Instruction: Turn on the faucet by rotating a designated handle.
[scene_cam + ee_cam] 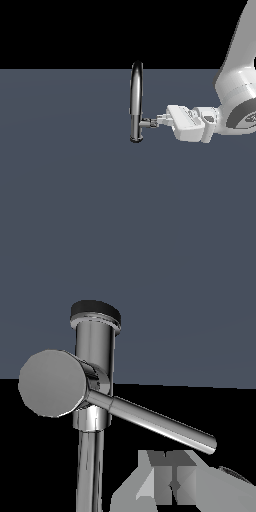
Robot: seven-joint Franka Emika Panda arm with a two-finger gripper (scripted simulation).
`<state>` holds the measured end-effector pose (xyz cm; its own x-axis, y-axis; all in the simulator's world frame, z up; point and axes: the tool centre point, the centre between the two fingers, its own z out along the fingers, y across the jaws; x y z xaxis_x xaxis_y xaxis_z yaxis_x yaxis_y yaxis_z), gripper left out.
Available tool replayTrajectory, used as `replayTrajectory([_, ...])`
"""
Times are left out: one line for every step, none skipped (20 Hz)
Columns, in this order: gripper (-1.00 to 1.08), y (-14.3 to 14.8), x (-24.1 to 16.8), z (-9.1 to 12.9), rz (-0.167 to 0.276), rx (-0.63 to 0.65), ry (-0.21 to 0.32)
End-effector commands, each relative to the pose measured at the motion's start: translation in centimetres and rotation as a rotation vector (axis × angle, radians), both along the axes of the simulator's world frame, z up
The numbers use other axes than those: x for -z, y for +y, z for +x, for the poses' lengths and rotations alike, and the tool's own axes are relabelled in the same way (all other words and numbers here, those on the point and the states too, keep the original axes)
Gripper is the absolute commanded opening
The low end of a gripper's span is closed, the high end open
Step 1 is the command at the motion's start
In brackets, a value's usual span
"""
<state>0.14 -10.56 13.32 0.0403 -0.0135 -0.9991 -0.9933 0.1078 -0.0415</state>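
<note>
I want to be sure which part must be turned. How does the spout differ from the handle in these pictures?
The spout is tall and arched, rising high from the faucet body; the handle is a short piece that sticks out sideways low on the body. The spout stands free, while the handle is right at the tips of the hand. The handle ends in a thin straight lever; the spout is one curved tube. Both are shiny chrome.

**Flat grey surface, one faucet on it**

So the surface (pixel 65 190) is just a plain slate-grey plane. Only thing standing directly on it is the faucet (pixel 136 102), upright on its round base; grey spreads out all around that base.
</note>
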Motion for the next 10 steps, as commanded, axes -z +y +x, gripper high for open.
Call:
replayTrajectory([-1.00, 0.3, 2.0, -0.5, 0.004, -0.002, 0.013])
replayTrajectory([-1.00, 0.4, 2.6, -0.6, 0.005, -0.004, 0.015])
replayTrajectory([-1.00, 0.4, 3.2, -0.8, 0.006, -0.005, 0.017])
replayTrajectory([-1.00, 0.5, 3.8, -0.9, 0.007, -0.006, 0.018])
replayTrajectory([-1.00, 0.6, 4.4, -1.0, 0.008, -0.007, 0.020])
replayTrajectory([-1.00, 0.6, 5.1, -1.1, 0.009, -0.008, 0.022])
replayTrajectory([-1.00, 0.7, 5.6, -1.3, 0.010, -0.009, 0.023])
replayTrajectory([-1.00, 0.8, 6.2, -1.4, 0.011, -0.010, 0.025])
replayTrajectory([-1.00, 0.9, 6.8, -1.5, 0.012, -0.012, 0.026])
replayTrajectory([-1.00, 0.9, 6.8, -1.5, 0.012, -0.012, 0.026])
